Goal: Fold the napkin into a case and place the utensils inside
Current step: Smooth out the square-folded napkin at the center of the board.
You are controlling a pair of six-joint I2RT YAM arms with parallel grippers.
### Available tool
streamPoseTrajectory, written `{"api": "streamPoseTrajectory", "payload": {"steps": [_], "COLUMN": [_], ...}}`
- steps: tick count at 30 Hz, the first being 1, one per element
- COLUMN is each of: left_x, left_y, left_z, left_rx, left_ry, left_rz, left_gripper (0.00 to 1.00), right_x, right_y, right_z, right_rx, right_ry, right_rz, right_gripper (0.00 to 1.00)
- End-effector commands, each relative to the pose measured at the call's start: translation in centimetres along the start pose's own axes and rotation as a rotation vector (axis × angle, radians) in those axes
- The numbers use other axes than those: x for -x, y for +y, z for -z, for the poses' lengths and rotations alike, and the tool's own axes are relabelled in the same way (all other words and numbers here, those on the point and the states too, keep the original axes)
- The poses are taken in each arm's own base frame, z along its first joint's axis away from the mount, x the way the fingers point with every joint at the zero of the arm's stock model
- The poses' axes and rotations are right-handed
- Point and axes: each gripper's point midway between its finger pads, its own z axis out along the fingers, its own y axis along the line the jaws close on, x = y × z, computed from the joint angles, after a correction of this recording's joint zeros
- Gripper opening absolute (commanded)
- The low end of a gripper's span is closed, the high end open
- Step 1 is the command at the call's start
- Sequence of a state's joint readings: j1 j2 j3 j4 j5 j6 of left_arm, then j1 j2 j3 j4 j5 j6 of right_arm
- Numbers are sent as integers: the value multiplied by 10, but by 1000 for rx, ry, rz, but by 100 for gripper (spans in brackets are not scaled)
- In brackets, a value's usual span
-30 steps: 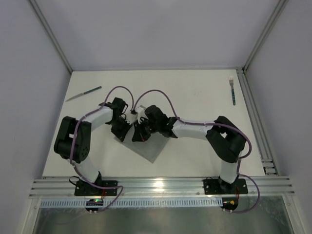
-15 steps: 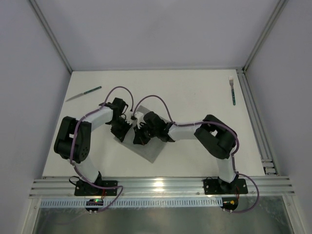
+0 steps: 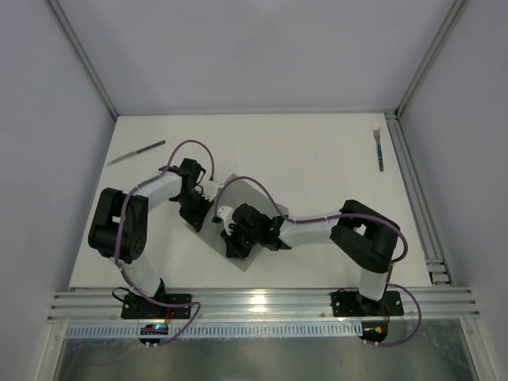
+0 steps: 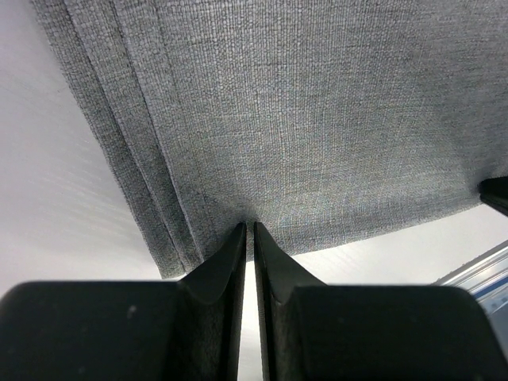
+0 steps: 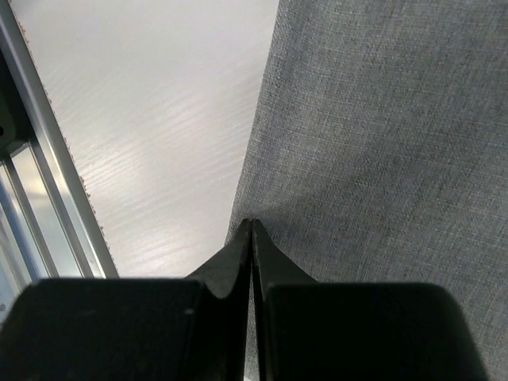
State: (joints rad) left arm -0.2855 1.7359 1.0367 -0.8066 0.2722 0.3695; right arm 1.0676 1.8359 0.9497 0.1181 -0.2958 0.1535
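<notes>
The grey napkin lies folded as a slanted patch in the middle of the table, and several stacked layers show along its left edge in the left wrist view. My left gripper is pinched shut on that folded edge, where the fabric puckers at the tips. My right gripper is shut, tips together, resting at the napkin's near edge; no cloth shows between them. The knife lies far left, the fork far right. No case shape shows.
An aluminium rail runs along the table's near edge and shows close by in the right wrist view. Another rail lines the right side. White walls enclose the table at left, back and right.
My right gripper has slid toward the near edge along the napkin, its elbow folding in, and this uncovers the napkin's far part. The left gripper has stayed in place.
</notes>
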Motion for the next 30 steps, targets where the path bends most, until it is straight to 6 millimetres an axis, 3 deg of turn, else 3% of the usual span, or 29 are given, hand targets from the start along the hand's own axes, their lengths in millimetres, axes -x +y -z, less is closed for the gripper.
{"api": "streamPoseTrajectory", "payload": {"steps": [1, 3, 8, 10, 13, 17, 23, 25, 30], "left_x": [-2, -2, -3, -3, -2, -2, -4, -5, -6], "left_y": [11, 11, 10, 9, 9, 9, 11, 11, 12], "left_z": [-21, -21, -21, -19, -19, -17, -18, -19, -20], "left_rx": [21, 19, 12, 9, 9, 11, 17, 16, 22], "left_ry": [12, 15, 17, 11, 11, 10, 19, 22, 25], "left_rz": [-7, -6, -17, -23, -26, -26, -25, -21, -19], "left_gripper": [11, 11, 11, 11, 11, 11, 11, 11, 11], "right_x": [4, 12, 69, 87, 96, 77, 40, 18, -5], "right_y": [-5, -3, -1, 1, 2, 0, 6, 3, 4], "right_z": [14, 18, 35, 33, 23, -4, -22, -25, -13], "right_rx": [-56, -62, -133, -135, -125, -112, -97, -103, -98], "right_ry": [8, 0, -118, -153, -158, -90, -3, 43, 77], "right_rz": [32, 48, 113, 125, 138, 145, 164, 147, 114], "right_gripper": [3, 3, 3, 3, 3, 3, 3, 3, 3]}}
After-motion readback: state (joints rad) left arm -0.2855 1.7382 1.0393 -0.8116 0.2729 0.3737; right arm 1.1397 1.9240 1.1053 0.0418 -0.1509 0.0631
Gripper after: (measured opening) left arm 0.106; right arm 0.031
